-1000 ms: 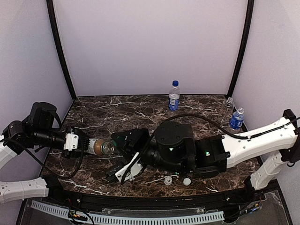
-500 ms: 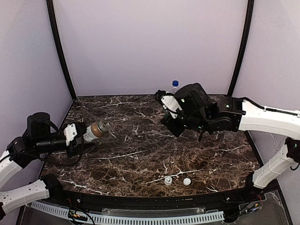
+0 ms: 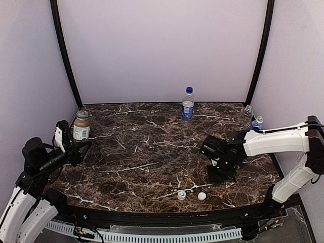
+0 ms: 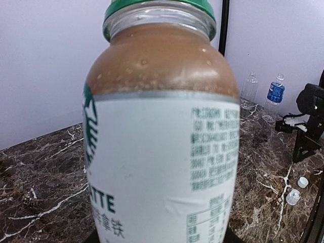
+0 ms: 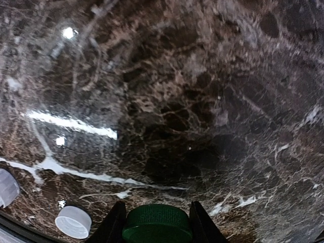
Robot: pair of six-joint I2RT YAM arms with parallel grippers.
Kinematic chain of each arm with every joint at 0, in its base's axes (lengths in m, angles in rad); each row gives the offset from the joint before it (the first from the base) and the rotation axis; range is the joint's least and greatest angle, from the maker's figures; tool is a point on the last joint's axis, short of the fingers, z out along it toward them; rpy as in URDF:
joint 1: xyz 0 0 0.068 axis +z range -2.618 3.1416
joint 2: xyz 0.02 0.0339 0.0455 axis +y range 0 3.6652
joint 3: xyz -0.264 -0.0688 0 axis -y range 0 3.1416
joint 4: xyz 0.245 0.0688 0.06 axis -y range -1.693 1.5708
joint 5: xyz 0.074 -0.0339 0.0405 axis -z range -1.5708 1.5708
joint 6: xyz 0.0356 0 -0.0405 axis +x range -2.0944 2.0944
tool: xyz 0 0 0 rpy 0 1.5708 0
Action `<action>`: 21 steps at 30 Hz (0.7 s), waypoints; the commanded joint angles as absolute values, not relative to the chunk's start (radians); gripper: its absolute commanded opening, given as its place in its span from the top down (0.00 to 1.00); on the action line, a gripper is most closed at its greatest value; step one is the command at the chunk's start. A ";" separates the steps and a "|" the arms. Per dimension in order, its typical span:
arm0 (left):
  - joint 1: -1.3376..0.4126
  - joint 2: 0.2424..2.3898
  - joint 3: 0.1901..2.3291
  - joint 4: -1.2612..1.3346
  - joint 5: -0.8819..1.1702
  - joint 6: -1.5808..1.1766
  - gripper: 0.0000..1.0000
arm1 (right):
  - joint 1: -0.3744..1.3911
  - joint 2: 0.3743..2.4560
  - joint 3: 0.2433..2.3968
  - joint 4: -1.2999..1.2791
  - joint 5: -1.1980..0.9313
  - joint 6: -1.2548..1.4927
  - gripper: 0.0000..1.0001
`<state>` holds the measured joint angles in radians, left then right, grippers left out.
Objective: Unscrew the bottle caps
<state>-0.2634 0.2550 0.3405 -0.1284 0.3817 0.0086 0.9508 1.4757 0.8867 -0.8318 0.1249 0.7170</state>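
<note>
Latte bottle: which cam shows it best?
Left wrist: the latte bottle fills the frame, with the label print and brown drink clear. Top external shows it small, upright, far left, in the left end effector. Right wrist doesn't show it.

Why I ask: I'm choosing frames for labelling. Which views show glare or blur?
Right wrist: white glare streaks on the marble table, its right side smeared, the green cap sharp. Left wrist: the coffee bottle fills the frame, its small print soft. Top external: evenly lit.
</note>
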 commanded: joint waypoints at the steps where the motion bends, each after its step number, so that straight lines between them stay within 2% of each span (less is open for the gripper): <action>1: -0.218 0.200 0.314 -0.032 0.408 -0.085 0.51 | 0.929 1.501 0.828 -0.769 0.042 0.793 1.00; 7: -0.187 0.161 0.294 -0.025 0.416 -0.072 0.50 | 0.924 1.523 0.783 -0.719 0.031 0.816 1.00; 8: -0.186 0.160 0.293 -0.025 0.422 -0.070 0.50 | 0.923 1.531 0.784 -0.719 0.032 0.816 0.97; 9: -0.186 0.161 0.288 -0.024 0.426 -0.068 0.50 | 0.922 1.538 0.786 -0.721 0.033 0.814 0.88; 12: -0.185 0.161 0.283 -0.018 0.453 -0.066 0.49 | 0.923 1.553 0.798 -0.735 0.039 0.808 0.49; 13: -0.184 0.161 0.281 -0.015 0.460 -0.067 0.50 | 0.923 1.555 0.807 -0.745 0.041 0.806 0.41; 15: -0.184 0.160 0.275 -0.008 0.482 -0.068 0.49 | 0.923 1.554 0.833 -0.773 0.052 0.802 0.32; 21: -0.180 0.150 0.251 0.042 0.607 -0.086 0.49 | 0.933 1.518 1.048 -0.931 0.131 0.753 0.16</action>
<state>-0.1883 0.1658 0.2775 -0.0265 0.4984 -0.0658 0.9279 1.5410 0.8967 -0.8322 0.0620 0.7815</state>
